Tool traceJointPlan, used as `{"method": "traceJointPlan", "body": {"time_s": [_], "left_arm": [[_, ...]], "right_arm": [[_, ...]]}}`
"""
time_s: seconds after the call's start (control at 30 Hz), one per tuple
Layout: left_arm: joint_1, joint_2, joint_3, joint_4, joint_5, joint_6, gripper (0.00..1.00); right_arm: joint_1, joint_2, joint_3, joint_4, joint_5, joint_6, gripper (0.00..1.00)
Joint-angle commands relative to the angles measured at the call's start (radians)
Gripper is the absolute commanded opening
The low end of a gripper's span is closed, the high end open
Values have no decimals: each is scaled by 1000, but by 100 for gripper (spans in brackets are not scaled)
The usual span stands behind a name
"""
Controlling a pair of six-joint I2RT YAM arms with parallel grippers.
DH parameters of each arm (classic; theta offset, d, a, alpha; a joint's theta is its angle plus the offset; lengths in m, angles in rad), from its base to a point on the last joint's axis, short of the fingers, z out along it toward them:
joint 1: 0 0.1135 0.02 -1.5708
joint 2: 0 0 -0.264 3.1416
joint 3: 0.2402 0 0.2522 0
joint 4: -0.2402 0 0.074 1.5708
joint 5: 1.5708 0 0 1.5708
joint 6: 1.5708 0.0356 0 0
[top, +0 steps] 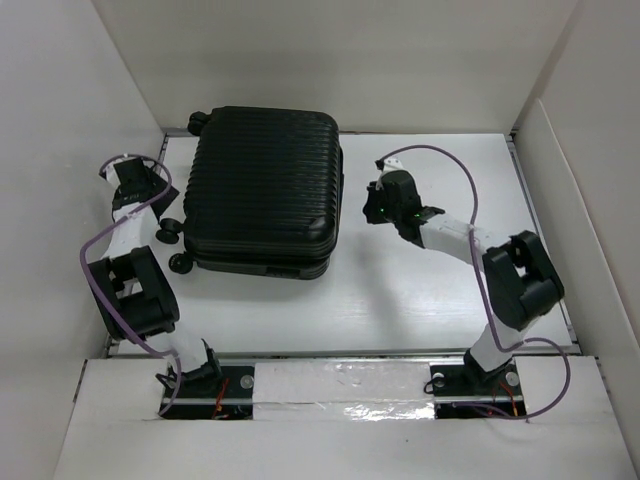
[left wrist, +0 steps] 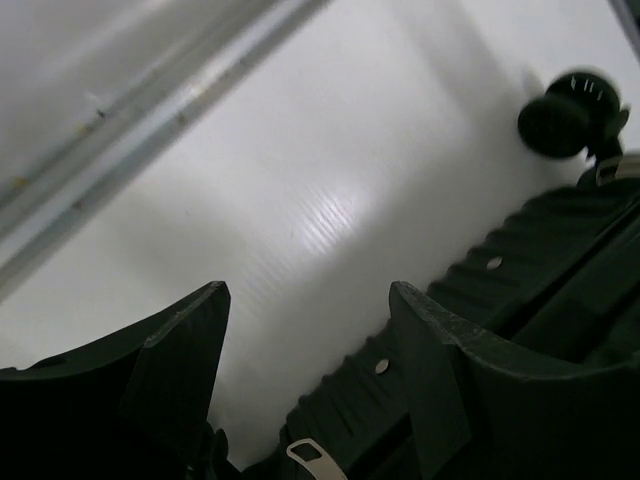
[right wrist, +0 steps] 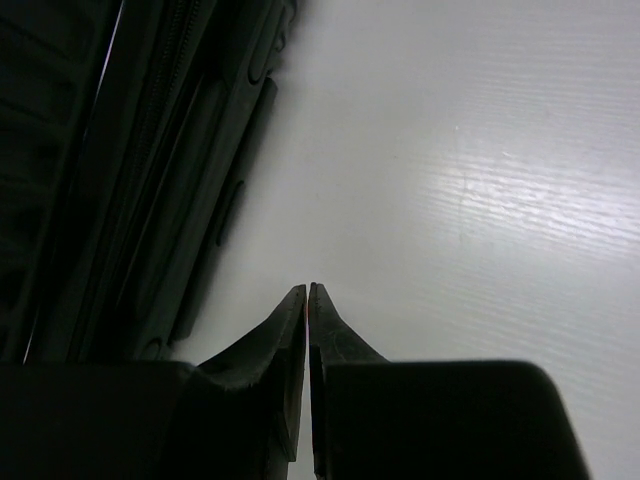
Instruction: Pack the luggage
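Both halves of the luggage [top: 262, 190] lay closed — apparently packed — with left gripper [left wrist: 308, 300] jaws spread and empty, right gripper [right wrist: 308, 295] jaws pressed together, empty.

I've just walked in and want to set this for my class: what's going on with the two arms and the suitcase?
Two robot arms flank the black luggage, which lies flat and closed on the white table. The left gripper is open beside the end with the wheels, holding nothing. The right gripper is shut and empty, just off the opposite side, not touching it.
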Motion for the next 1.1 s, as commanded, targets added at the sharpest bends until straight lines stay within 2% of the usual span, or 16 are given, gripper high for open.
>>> {"method": "traceJointPlan", "body": {"time_s": [0.0, 0.17, 0.33, 0.37, 0.57, 0.7, 0.77, 0.8, 0.93, 1.0, 1.07], "left_arm": [[-5, -48, -116, 52, 118, -23, 62], [-94, -177, -239, 73, 206, -60, 60], [-169, -414, -446, 116, 358, -119, 60], [-196, -454, -479, 127, 358, -134, 59], [-402, -723, -687, 115, 356, -221, 57], [-427, -949, -839, 115, 421, -296, 54], [-427, -1006, -888, 96, 427, -304, 54], [-427, -1037, -896, 101, 447, -303, 54], [-427, -1033, -913, 144, 511, -307, 53], [-427, -1025, -909, 174, 516, -292, 53], [-427, -1025, -895, 191, 493, -286, 53]], "right_arm": [[38, 57, 83, 52, -2, 16, 10], [74, 129, 178, 61, -31, 23, 11], [74, 146, 249, 41, -63, -13, 12], [62, 151, 263, 31, -115, -40, 13], [20, 198, 406, -78, -183, -117, 15], [9, 290, 589, -190, -251, -148, 16], [0, 370, 686, -255, -321, -146, 16], [-10, 399, 791, -294, -347, -142, 16], [-24, 519, 1070, -411, -438, -125, 17], [-47, 527, 1131, -433, -445, -109, 25], [-87, 472, 1107, -421, -429, -96, 34]]}}
